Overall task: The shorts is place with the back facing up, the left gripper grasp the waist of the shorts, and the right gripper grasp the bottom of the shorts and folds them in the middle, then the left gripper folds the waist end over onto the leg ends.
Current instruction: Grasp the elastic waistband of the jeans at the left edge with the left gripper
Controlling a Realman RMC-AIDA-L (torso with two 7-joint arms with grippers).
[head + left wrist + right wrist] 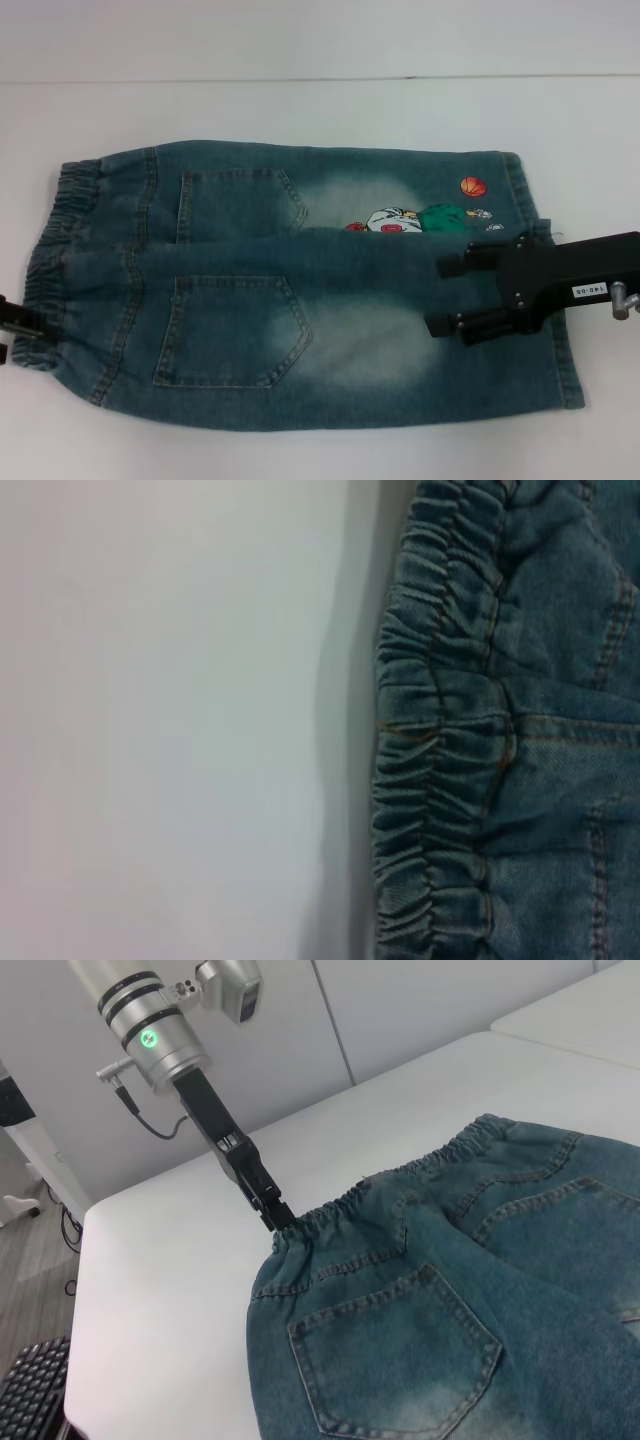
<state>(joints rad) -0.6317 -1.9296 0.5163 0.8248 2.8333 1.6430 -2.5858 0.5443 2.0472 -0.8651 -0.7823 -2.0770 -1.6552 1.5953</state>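
The shorts [300, 290] lie flat on the white desk [300, 110], back pockets up, not yet folded in half, one leg lying partly over the other; the upper layer partly covers the embroidered cartoon [415, 218], leaving the orange basketball [472, 186] clear near the hem. The waist [45, 260] points to the robot's left, the bottom [545, 260] to its right. The left claw [278, 1216] sits at the waist's outer edge, its tips touching the gathered elastic; they are open and do not pinch the band yet. The right claw [447, 295] hovers over the leg ends with its two fingers parted, nothing between them, its white label [590, 290] facing up. Beyond the desk's edge, the right wrist view shows a dark keyboard [30, 1400] low beside it and a grey floor [30, 1260].
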